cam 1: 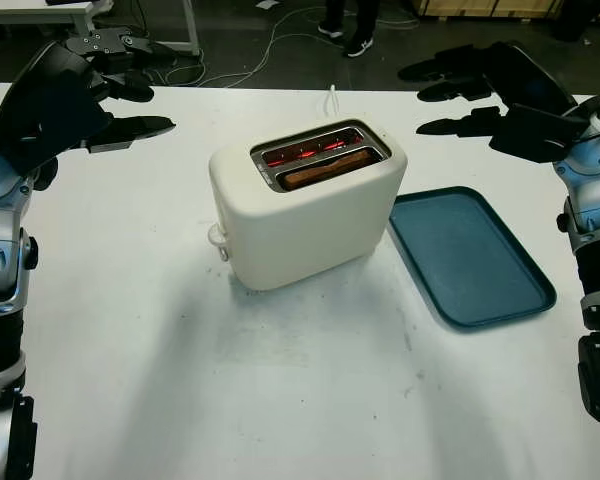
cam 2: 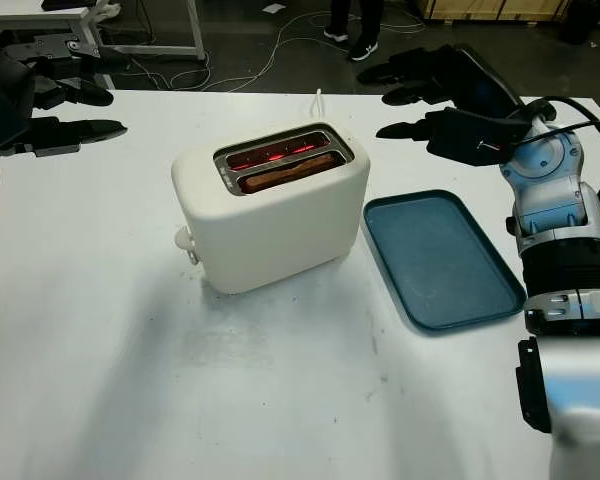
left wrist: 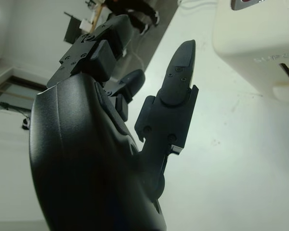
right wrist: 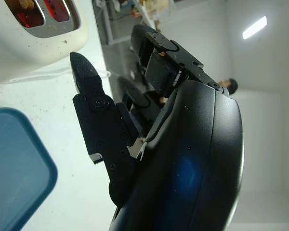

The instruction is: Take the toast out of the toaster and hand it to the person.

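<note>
A cream two-slot toaster (cam 1: pixel 305 215) stands mid-table with its slots glowing red. A brown slice of toast (cam 1: pixel 328 168) sits low in the nearer slot, its top edge about level with the slot rim. My left hand (cam 1: pixel 120 90) hovers open above the table's far left, well clear of the toaster. Far right of the toaster my right hand (cam 1: pixel 460 95) is raised, open and holding nothing. The toaster's side (left wrist: pixel 260 43) with its lever knob appears in the left wrist view, and its slot end (right wrist: pixel 38 19) in the right wrist view.
A dark blue tray (cam 1: pixel 468 255) lies flat on the white table (cam 1: pixel 280 380) just right of the toaster. A white cord (cam 1: pixel 333 100) runs off behind the toaster. A person's legs and shoes (cam 1: pixel 348 30) stand on the floor beyond the table's far edge.
</note>
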